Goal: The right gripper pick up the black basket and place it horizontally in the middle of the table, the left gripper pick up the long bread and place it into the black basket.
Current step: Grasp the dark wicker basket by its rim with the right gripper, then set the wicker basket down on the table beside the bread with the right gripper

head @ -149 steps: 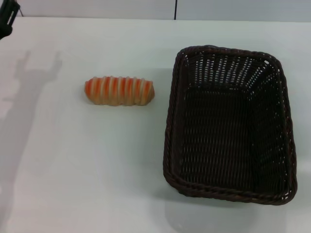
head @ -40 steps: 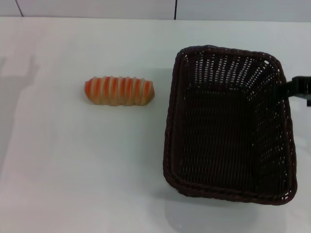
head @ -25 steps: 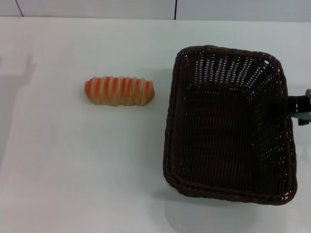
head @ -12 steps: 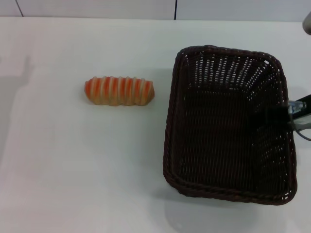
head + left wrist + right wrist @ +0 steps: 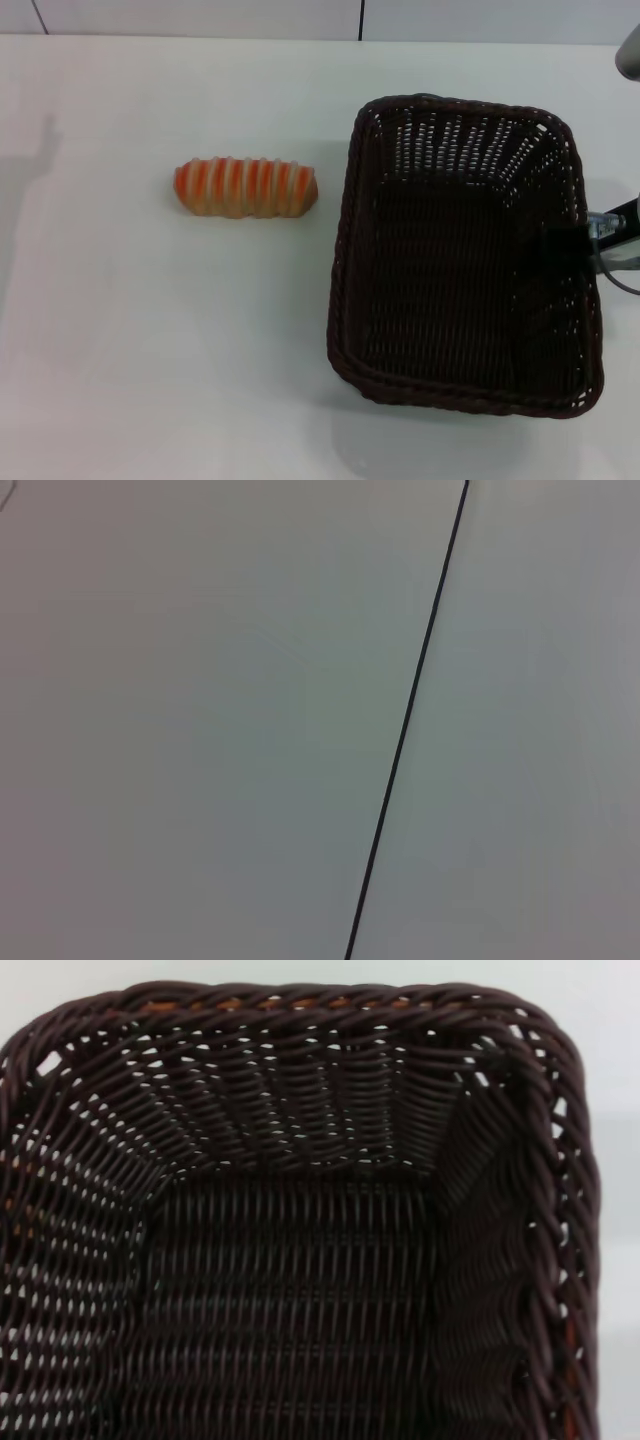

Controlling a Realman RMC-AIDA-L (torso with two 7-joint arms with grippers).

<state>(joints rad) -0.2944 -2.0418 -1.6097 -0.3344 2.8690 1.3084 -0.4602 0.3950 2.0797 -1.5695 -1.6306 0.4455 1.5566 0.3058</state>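
Note:
The black basket (image 5: pixel 343 262) stands on the right half of the white table (image 5: pixel 150 350), its long side running away from me. My right gripper (image 5: pixel 580 240) reaches in from the right edge and sits on the middle of the basket's right rim, one finger inside the wall, shut on it. The right wrist view looks down into the basket (image 5: pixel 300 1005), which holds nothing. The long bread (image 5: pixel 246 187) lies crosswise on the table to the left of the basket, apart from it. My left gripper is out of view.
The left wrist view shows only a pale flat surface with a thin dark seam (image 5: pixel 405 730). A wall edge with a dark seam (image 5: pixel 360 20) runs along the table's far side. A faint arm shadow (image 5: pixel 30 190) falls at the far left.
My right gripper came in from the right and settled on the basket's right rim. In the last half second the basket shifted slightly to the left. The bread has not moved.

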